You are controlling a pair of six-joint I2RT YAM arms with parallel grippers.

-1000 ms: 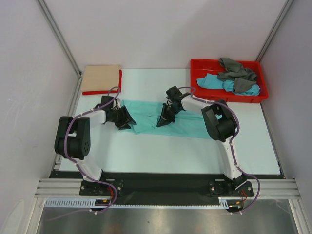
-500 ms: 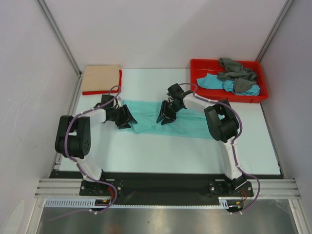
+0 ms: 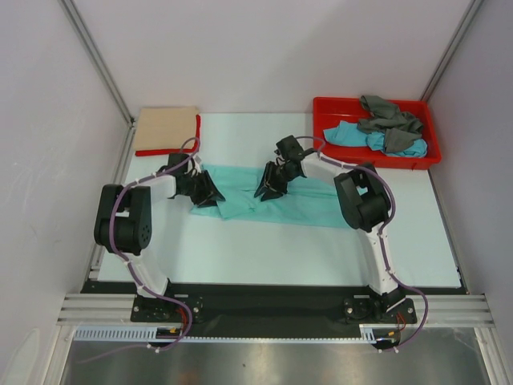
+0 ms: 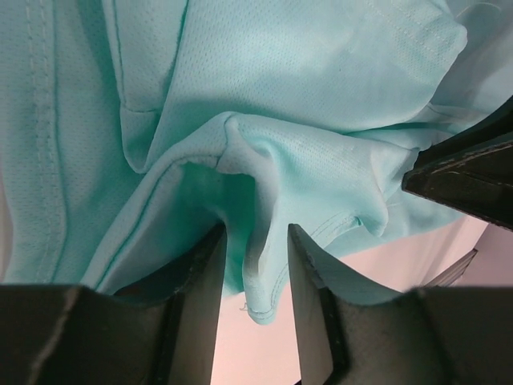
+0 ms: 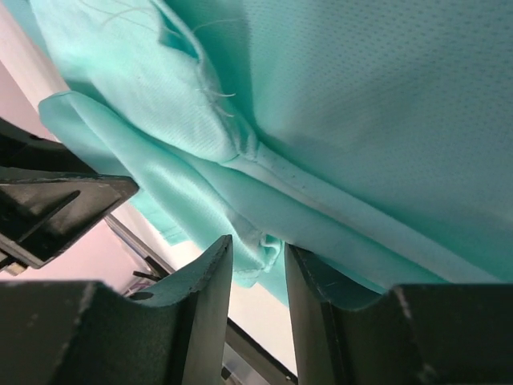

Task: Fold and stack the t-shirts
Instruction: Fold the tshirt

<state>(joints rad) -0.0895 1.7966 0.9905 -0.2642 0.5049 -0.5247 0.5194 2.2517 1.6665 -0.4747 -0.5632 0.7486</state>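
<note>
Top external view is showing the mint-green t-shirt [image 3: 309,204] lying spread across the middle of the surface [image 3: 280,249], with its left end bunched and rumpled. Both arms are reaching in over that end. The left claw [image 3: 210,195] is sitting at the shirt's left edge, and the right claw [image 3: 264,188] is coming down on the cloth a little to the right of it, midway between its far and near edges.

Left wrist view is showing the left claw [image 4: 256,241] open around a raised fold of the mint-green t-shirt [image 4: 321,80]. The fold is narrowing as it passes between the two fingers [image 4: 204,281] and is touching neither.

Right wrist view is showing the right claw [image 5: 258,249] with a wad of hem from the mint-green t-shirt [image 5: 385,120] sitting between its fingers [image 5: 200,305]. I cannot tell whether they are squeezing that cloth or only resting beside it.

At the far right, the red tray [image 3: 377,163] is holding the grey t-shirt [image 3: 389,116], crumpled on top of the turquoise-blue t-shirt [image 3: 345,135]. At the far left corner, the beige t-shirt [image 3: 164,127] is lying folded flat on the red t-shirt [image 3: 164,151], whose edge is showing along the near and right sides.
</note>
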